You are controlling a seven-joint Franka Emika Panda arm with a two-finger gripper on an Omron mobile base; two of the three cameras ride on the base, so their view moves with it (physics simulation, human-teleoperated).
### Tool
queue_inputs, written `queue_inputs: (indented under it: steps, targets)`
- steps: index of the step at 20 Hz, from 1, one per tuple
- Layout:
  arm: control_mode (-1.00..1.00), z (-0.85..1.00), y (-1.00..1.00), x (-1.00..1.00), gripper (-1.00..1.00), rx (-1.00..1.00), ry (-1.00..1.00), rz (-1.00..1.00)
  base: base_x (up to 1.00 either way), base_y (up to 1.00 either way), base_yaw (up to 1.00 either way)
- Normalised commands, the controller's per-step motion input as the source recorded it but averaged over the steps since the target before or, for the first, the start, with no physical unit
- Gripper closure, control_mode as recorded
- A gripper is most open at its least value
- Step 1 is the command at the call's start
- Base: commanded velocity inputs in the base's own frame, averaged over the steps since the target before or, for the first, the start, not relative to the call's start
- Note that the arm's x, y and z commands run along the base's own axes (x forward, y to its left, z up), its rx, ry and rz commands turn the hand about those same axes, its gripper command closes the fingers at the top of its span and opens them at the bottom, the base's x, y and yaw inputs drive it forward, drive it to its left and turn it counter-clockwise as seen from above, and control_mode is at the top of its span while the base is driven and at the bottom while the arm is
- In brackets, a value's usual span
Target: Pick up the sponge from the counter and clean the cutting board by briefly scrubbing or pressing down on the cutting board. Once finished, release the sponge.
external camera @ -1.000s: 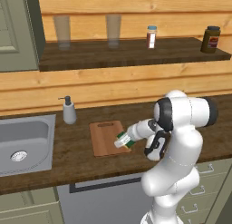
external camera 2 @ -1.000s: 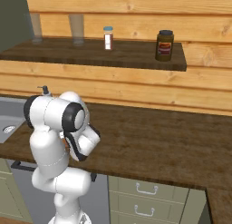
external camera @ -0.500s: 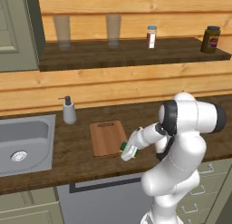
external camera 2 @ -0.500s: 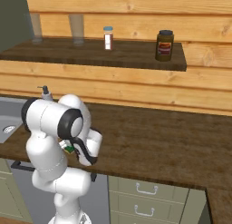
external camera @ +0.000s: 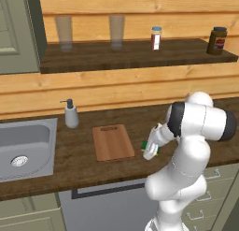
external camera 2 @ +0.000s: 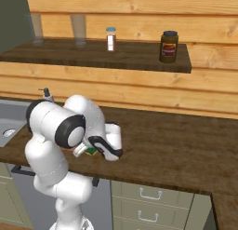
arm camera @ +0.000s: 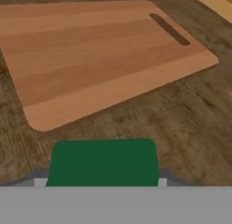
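The gripper (external camera: 150, 149) is hanging low over the front part of the worktop (external camera: 84, 164), right of the cutting board (external camera: 112, 141). The sponge (arm camera: 103, 162) is sitting at the fingertips, green face toward the hand camera, apparently clamped, though the fingers themselves are hidden, so the grip cannot be confirmed. The cutting board is lying flat just beyond the sponge, slot handle toward the back wall. A soap dispenser (external camera: 71, 114) is standing near the worktop's rear edge, beside the sink (external camera: 23, 146).
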Motion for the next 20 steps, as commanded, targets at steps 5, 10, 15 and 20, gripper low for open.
queue_inputs:
  steps: [5, 10, 15, 20]
  targets:
    - [-1.00, 0.46, -0.99, 1.00, 1.00, 0.00, 0.00, -0.09, 0.00, 0.00, 0.00]
    - [-1.00, 0.00, -0.62, 0.62, -1.00, 0.13, -0.12, -0.22, 0.00, 0.00, 0.00]
    - [-1.00, 0.00, -0.62, 0.15, -1.00, 0.07, -0.15, -0.23, 0.00, 0.00, 0.00]
    - [-1.00, 0.00, -0.43, 0.23, -1.00, 0.01, -0.03, -0.10, 0.00, 0.00, 0.00]
